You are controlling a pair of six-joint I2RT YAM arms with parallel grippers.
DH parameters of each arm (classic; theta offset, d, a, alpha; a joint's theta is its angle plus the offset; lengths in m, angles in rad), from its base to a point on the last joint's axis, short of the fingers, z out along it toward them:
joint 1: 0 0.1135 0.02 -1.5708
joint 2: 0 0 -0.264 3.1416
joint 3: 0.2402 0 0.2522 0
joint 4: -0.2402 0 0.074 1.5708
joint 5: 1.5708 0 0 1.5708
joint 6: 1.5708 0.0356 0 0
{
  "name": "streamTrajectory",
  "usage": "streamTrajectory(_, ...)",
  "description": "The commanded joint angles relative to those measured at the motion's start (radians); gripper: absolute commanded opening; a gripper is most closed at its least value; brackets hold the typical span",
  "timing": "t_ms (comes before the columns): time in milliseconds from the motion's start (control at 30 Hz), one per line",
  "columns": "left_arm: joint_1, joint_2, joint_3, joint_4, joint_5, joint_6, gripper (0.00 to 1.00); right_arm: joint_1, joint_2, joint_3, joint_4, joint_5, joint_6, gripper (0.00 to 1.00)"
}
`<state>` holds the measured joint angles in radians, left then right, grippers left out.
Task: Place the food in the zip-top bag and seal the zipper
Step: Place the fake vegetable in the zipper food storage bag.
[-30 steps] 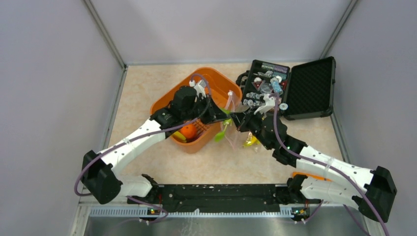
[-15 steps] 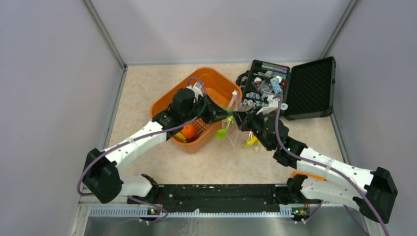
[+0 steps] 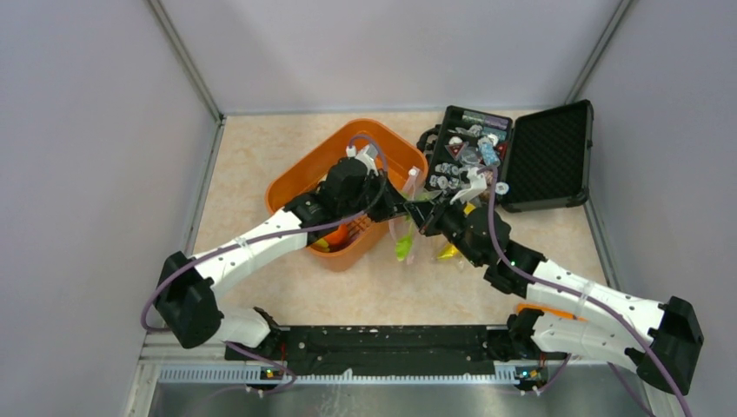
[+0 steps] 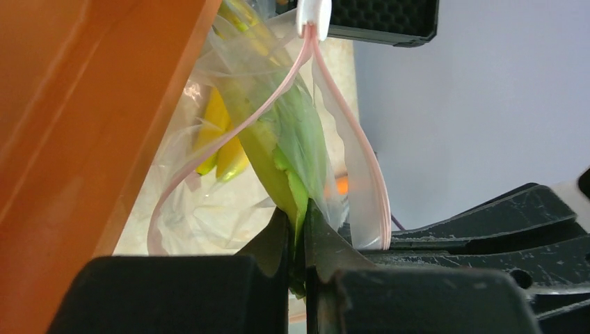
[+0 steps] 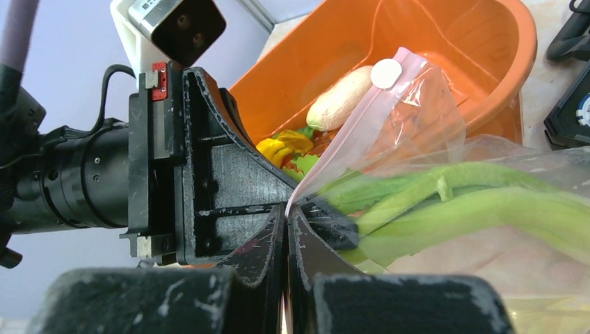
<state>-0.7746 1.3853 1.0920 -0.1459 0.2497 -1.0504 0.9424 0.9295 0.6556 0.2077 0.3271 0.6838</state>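
The left gripper (image 4: 299, 221) has its jaws pressed together on the lower end of the green stalks (image 4: 282, 149). Whether a fold of plastic is caught between them too is hard to tell from the wrist view. The stalks run up from the jaws into the mouth of the zip-top bag (image 4: 229, 209), passing between the two sides of the zipper (image 4: 275, 87). The sides of the pink strip stand apart, so the mouth is open, and they meet at a white slider (image 4: 313, 12) at the far end. Yellow bananas (image 4: 217, 142) show through the plastic beside the stalks.

The right gripper (image 5: 286, 212) is clamped on the bag's mouth edge, right at the pink strip, facing the left gripper at close range.

From above, the bag hangs between the two grippers, just beside the near right wall of the orange basket (image 3: 391, 139). A whitish piece (image 5: 339, 97) lies in the basket with other bright food. The open black case (image 3: 547, 156) sits beyond the bag on the right.
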Motion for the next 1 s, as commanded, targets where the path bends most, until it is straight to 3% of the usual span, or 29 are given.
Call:
streamTrajectory(0,-0.028,-0.008,0.029,-0.004,-0.149,0.103,0.00,0.017,-0.007,0.091,0.055,-0.129,0.018,0.00)
streamTrajectory(100,-0.057,0.033,0.065,-0.055,-0.193,0.139,0.00,0.005,-0.007,0.110,0.080,-0.179,0.036,0.00)
streamTrajectory(300,-0.079,0.085,0.045,-0.004,-0.165,0.123,0.00,-0.013,-0.014,0.106,0.144,-0.226,0.091,0.00)
streamTrajectory(467,-0.083,0.065,-0.045,0.124,-0.099,0.125,0.00,-0.022,-0.056,0.085,0.173,-0.159,0.115,0.00)
streamTrajectory(833,-0.093,0.060,-0.116,0.108,-0.090,0.202,0.00,-0.061,-0.117,0.110,0.092,-0.041,0.105,0.00)
streamTrajectory(967,-0.115,0.070,-0.103,0.046,-0.063,0.297,0.00,-0.063,-0.127,0.105,0.084,-0.014,0.107,0.00)
